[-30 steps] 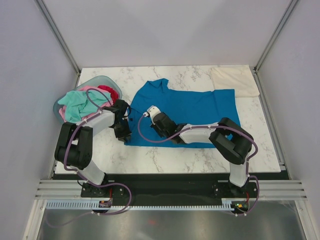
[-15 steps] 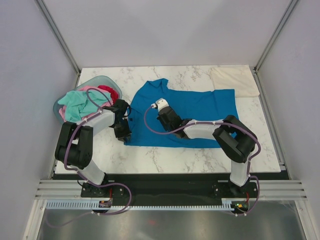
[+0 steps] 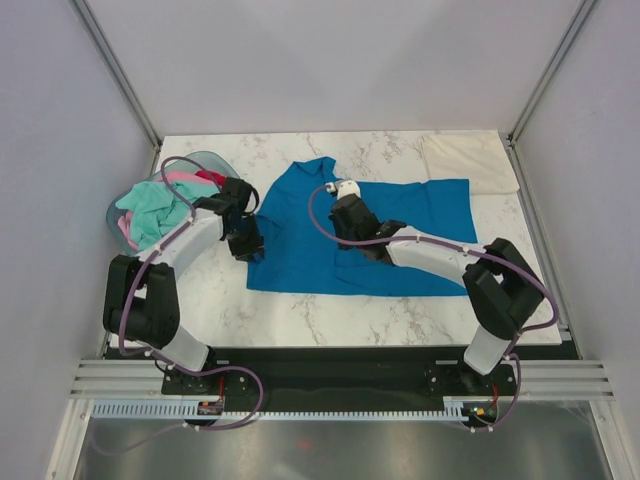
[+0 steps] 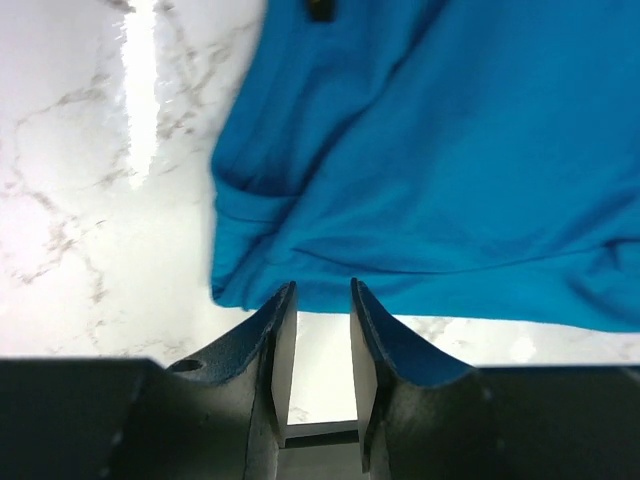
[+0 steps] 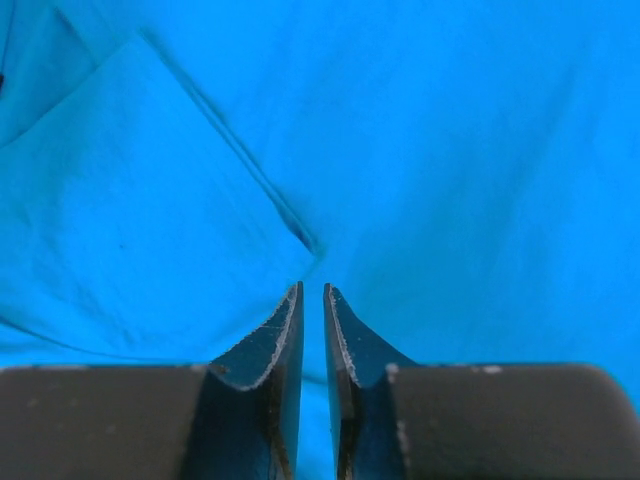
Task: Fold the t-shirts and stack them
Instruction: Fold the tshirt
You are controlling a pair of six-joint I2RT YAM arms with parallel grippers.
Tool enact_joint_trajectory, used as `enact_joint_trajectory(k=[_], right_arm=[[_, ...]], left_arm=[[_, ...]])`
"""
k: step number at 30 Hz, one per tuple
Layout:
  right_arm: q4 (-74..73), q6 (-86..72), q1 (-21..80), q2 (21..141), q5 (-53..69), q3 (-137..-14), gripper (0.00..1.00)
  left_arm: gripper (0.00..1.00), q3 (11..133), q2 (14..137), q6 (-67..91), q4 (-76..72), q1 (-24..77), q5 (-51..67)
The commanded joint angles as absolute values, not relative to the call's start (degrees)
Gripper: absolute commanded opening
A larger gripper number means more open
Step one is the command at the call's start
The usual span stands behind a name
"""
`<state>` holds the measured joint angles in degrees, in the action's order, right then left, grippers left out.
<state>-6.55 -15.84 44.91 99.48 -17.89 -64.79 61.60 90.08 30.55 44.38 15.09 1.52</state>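
- The bright blue t-shirt (image 3: 295, 235) lies spread out in the middle of the worktop (image 3: 330, 315), mostly flat, with one sleeve pointing toward the far edge.
- The cream t-shirt (image 3: 470, 160) lies flat in the far right corner of the worktop, just beside the far right corner of the blue one.
- The basket (image 3: 205, 158) stands at the left edge of the worktop. It holds a bunched mint green t-shirt (image 3: 150, 205), a pink t-shirt (image 3: 180, 178) and a red t-shirt (image 3: 212, 178).
- The left fingers (image 4: 284, 305) are at the left edge of the bright blue t-shirt, between the basket and the cloth.
- In the left wrist view, the left fingers stand moderately apart with a clear gap between them. The gap shows the blue shirt's edge, bare marble and the table's dark front edge, and nothing is gripped.
- The hem of the bright blue t-shirt lies at the left fingertips. The cloth is rumpled at its corner there.
- The right arm reaches across the bright blue t-shirt, with the right fingers (image 5: 294, 300) over the shirt's middle, toward the collar end.
- In the right wrist view, the right fingers are parted only by a narrow slit and have hold of nothing.
- A diagonal crease in the blue cloth runs down to a point just ahead of the right fingertips.
- The pictures do not show whether the right fingertips touch the cloth.
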Motion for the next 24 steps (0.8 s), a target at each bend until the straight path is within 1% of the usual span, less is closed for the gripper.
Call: enact_joint_trajectory(k=[1, 4, 7, 11, 14, 17, 20, 22, 24], right_arm=[[-14.0, -25.3, 41.0, 94.9, -13.6, -64.5, 0.2], [-19.0, -27.1, 35.2, 92.5, -10.2, -63.4, 0.18], [-25.5, -27.7, 28.1, 90.8, -11.0, -62.9, 0.16], [-30.8, -30.6, 17.0, 86.4, -10.2, -59.2, 0.15], [-31.1, -32.2, 11.1, 82.9, -9.2, -54.2, 0.16], [-31.2, -33.0, 7.7, 81.4, -10.1, -50.5, 0.17], [-30.5, -35.0, 4.8, 80.5, -13.3, -46.9, 0.19], [-28.4, -35.9, 3.2, 80.1, -16.1, -43.7, 0.2], [-26.9, -37.3, 0.4, 80.2, -16.3, -41.2, 0.19]], left_arm=[[0.36, 64.3, 88.5, 28.8, 42.7, 15.3, 8.8], [0.36, 63.1, 90.2, 29.0, 40.3, 15.5, 13.3], [0.36, 61.3, 91.3, 30.1, 37.8, 15.5, 15.6], [0.36, 57.8, 91.8, 32.3, 35.2, 15.4, 15.5], [0.36, 55.9, 93.2, 33.7, 33.8, 15.5, 13.7], [0.36, 55.3, 95.1, 34.0, 33.1, 15.4, 13.1], [0.35, 54.7, 95.8, 33.8, 33.2, 15.5, 9.6], [0.35, 54.0, 95.4, 34.0, 33.2, 15.5, 7.5], [0.35, 53.4, 95.0, 34.5, 33.0, 15.5, 7.1]])
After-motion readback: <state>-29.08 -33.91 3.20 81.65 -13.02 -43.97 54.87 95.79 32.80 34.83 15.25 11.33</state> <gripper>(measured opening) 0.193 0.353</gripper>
